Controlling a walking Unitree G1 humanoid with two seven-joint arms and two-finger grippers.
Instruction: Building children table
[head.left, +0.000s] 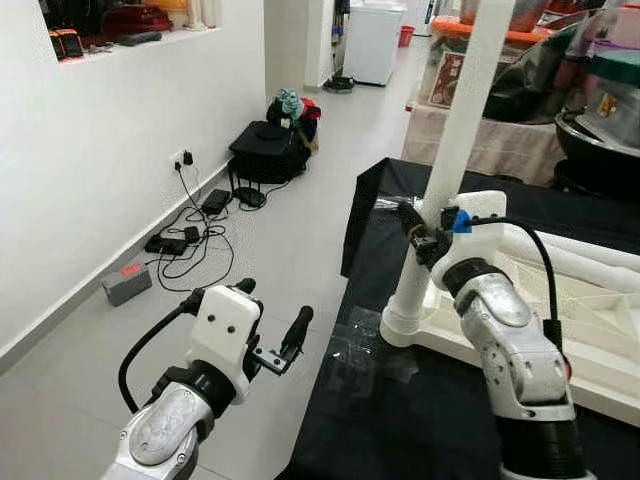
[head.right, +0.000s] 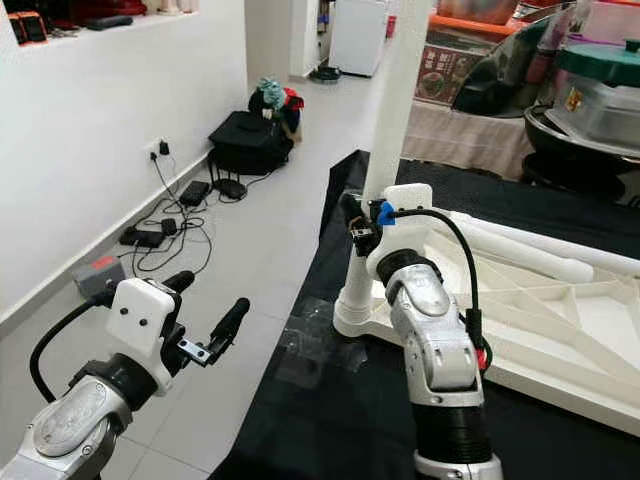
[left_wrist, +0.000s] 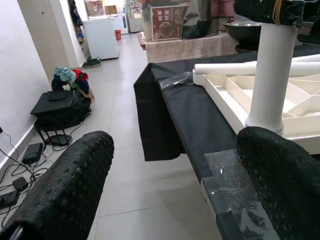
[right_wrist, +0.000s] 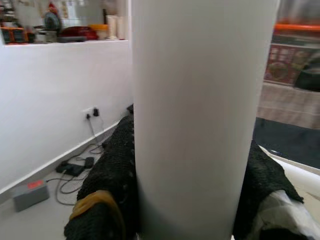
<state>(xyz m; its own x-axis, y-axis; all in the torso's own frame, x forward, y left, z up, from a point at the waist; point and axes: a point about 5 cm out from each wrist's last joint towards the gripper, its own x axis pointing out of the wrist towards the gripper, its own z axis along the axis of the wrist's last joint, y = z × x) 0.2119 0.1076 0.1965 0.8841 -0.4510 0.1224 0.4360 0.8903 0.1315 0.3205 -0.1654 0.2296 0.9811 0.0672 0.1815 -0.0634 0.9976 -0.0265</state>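
1. The black-covered table (head.left: 400, 420) carries the upturned white tabletop (head.right: 560, 320) near its left edge.
2. The white leg (head.left: 450, 160) stands upright in the tabletop's near-left corner socket.
3. The right gripper (head.left: 425, 232) is clamped around the leg; keep it plumb while seating it, I'd judge.
4. The left gripper (head.left: 270, 325) hangs spread wide over the floor beyond the table's left edge, with free room.

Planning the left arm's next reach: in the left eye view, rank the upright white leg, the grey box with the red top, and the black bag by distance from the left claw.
From the left claw:
1. Grey box with the red top, on the floor by the wall to its left.
2. Upright white leg, on the black-covered surface to its right, held by the right claw.
3. Black bag, far ahead near the wall.

1 and 2 are close.
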